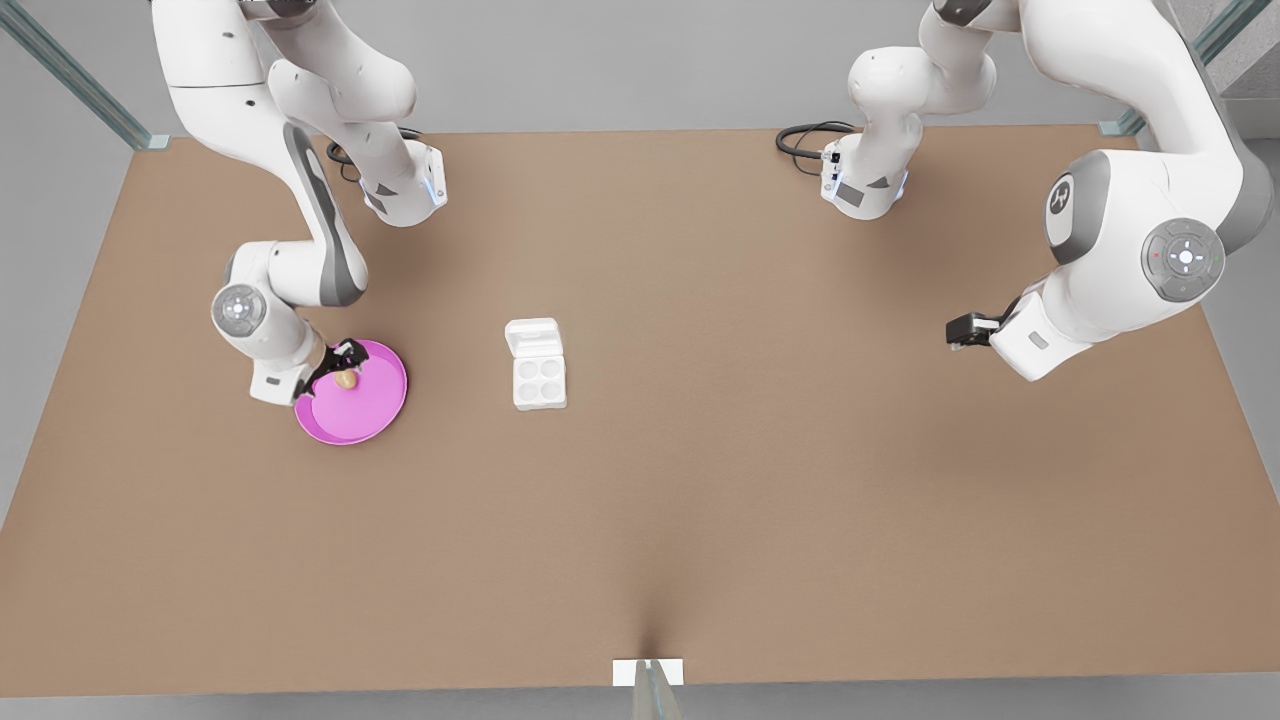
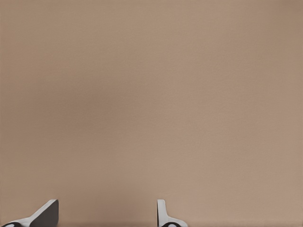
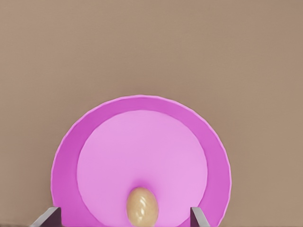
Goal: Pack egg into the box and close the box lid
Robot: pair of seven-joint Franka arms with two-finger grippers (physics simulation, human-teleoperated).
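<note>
While jaws gape: 1 egg [image 3: 141, 206], 1 plate [image 3: 71, 156]

The brown table [image 1: 700, 480] is carrying two things directly. The pink plate [image 1: 365, 410] is lying toward the front view's left, and the white box [image 1: 539, 381] is sitting near it, lid [image 1: 532, 335] open, well apart.

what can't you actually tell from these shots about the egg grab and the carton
- Contact: the right gripper is open, fingertips either side of the egg on the pink plate; the right wrist view's edge cuts off the egg's lower end, so touch is unclear.
- Height: in the front view the gripper covers part of the egg.
- The box: cups look empty, lid open; hinge too small to see.
- Left gripper: waits open over the bare table; its fingers are cropped.
</note>
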